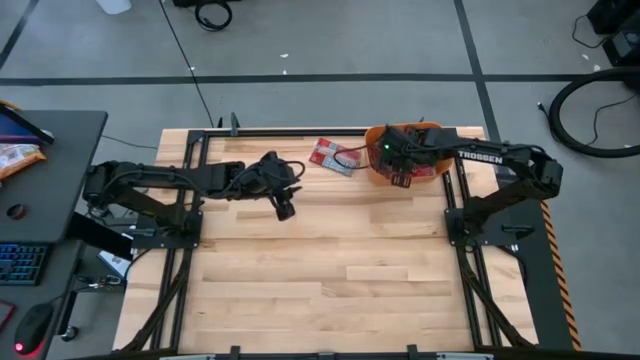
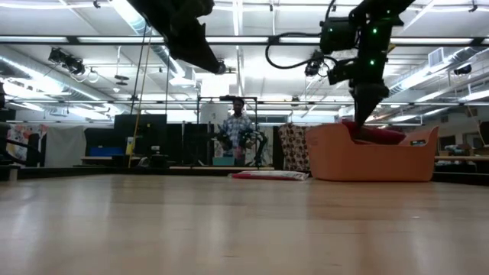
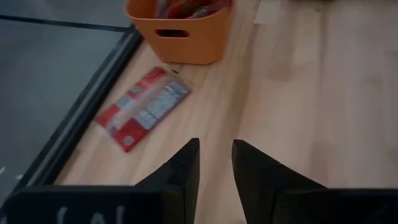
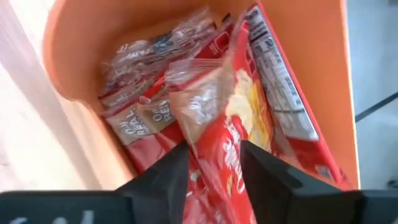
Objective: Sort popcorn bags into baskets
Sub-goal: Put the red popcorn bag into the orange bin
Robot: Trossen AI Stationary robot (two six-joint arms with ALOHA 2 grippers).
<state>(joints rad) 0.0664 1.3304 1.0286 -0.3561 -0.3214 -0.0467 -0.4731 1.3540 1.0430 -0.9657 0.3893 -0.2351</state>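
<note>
An orange basket (image 1: 432, 172) stands near the table's far right corner, with several red popcorn bags (image 4: 134, 118) lying in it. One more red popcorn bag (image 1: 332, 155) lies flat on the wood just left of the basket, also seen in the left wrist view (image 3: 144, 107) and the low view (image 2: 267, 175). My right gripper (image 4: 213, 163) points down into the basket (image 2: 374, 156), opening above a red bag. My left gripper (image 3: 216, 163) hovers above the table's middle left (image 1: 285, 205), open by a narrow gap, holding nothing. My right gripper has let go of a red popcorn bag (image 4: 229, 146), its two fingers apart. It comes from above, pointing down into the basket. The bag's crumpled far end (image 4: 205, 93) reaches onto the bags lying in the basket.
The basket's wall (image 3: 180, 34) rises beside the loose bag. The table's dark far-edge rail (image 3: 93, 106) runs close behind that bag. Bare wood stretches across the table's near half (image 1: 340, 280). A person (image 2: 238, 126) stands far off in the room.
</note>
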